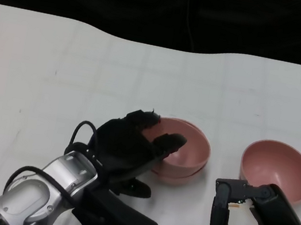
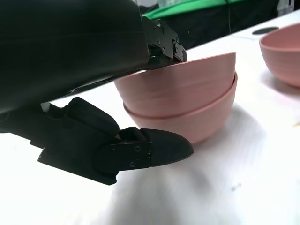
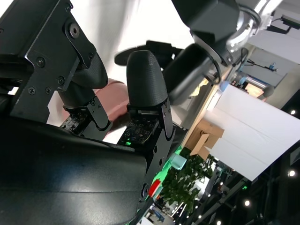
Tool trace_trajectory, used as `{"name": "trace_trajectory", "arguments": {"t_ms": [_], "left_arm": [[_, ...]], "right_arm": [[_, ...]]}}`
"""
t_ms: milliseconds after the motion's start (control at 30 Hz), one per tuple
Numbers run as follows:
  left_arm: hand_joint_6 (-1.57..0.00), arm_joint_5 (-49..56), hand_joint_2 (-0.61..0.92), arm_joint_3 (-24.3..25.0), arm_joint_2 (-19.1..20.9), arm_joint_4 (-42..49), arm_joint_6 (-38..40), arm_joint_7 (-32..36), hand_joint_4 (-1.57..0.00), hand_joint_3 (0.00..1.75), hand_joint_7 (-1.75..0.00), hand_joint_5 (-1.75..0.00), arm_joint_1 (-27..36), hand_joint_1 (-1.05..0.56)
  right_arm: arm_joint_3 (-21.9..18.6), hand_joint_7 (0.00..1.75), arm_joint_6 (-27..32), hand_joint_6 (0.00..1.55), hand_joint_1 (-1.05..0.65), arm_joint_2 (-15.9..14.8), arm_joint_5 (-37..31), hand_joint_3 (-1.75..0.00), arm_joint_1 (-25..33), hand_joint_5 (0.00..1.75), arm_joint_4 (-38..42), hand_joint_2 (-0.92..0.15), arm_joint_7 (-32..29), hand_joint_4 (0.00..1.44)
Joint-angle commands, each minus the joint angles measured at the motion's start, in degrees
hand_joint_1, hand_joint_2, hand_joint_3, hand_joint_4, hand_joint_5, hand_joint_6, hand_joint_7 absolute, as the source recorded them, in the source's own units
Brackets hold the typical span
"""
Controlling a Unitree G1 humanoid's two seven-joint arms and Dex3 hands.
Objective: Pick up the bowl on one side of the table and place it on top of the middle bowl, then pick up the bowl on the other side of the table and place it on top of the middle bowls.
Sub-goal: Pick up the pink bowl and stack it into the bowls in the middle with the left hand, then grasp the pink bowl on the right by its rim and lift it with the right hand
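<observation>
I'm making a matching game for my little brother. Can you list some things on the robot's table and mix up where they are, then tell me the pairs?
Things:
1. top bowl
2. lone bowl
3. left hand
4. right hand

Places:
A. fingers over the stack's rim
B. nested in the middle bowl
C. just in front of the lone bowl
D. alone on the table's right side

Pairs: 1-B, 2-D, 3-A, 4-C

Silver forearms with looping black cables end in black hands (image 1: 127,146) fastened by small screws.
</observation>
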Motion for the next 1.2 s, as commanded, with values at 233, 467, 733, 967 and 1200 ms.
{"name": "trace_trajectory", "arguments": {"t_ms": [233, 467, 733, 967, 1200], "left_arm": [[-0.10, -1.4, 0.92, 0.3, 1.0, 0.2, -0.4, -3.6, 0.00, 0.59, -0.01, -0.13, 0.6, -0.77], [-0.08, -2.3, 0.92, 0.3, 0.6, 0.9, -0.2, -4.3, 0.00, 0.60, 0.00, -0.09, 0.3, -0.77], [-0.03, -2.0, 0.92, 1.9, 0.9, -0.7, 0.3, -1.1, -0.01, 0.59, 0.00, -0.02, 0.7, -0.74], [-0.07, -3.3, 0.92, 4.7, 2.7, -3.2, -2.4, 4.1, -0.04, 0.53, -0.02, -0.04, 2.4, -0.72], [-0.15, -8.6, 0.92, 8.9, 4.5, -4.7, -9.3, 9.2, -0.14, 0.46, -0.06, -0.10, 5.3, -0.67]], "right_arm": [[-0.5, 1.51, -1.1, 0.90, 0.25, -0.3, 0.5, -1.75, -0.2, 1.60, 0.8, -0.11, -0.1, 0.99], [-0.4, 1.51, -1.2, 0.91, 0.25, -0.2, 1.1, -1.75, -0.1, 1.65, 0.9, -0.10, 0.2, 1.02], [-0.6, 1.52, -0.3, 0.90, 0.23, -0.5, 0.0, -1.75, 0.1, 1.74, 0.0, -0.10, -0.2, 1.03], [-0.9, 1.50, -0.3, 0.90, 0.23, -0.5, -1.0, -1.75, 0.3, 1.75, -0.3, -0.07, -0.9, 1.04], [-0.8, 1.48, -0.3, 0.90, 0.24, -0.5, -1.5, -1.75, 0.3, 1.75, -0.4, -0.07, -1.4, 1.04]]}}
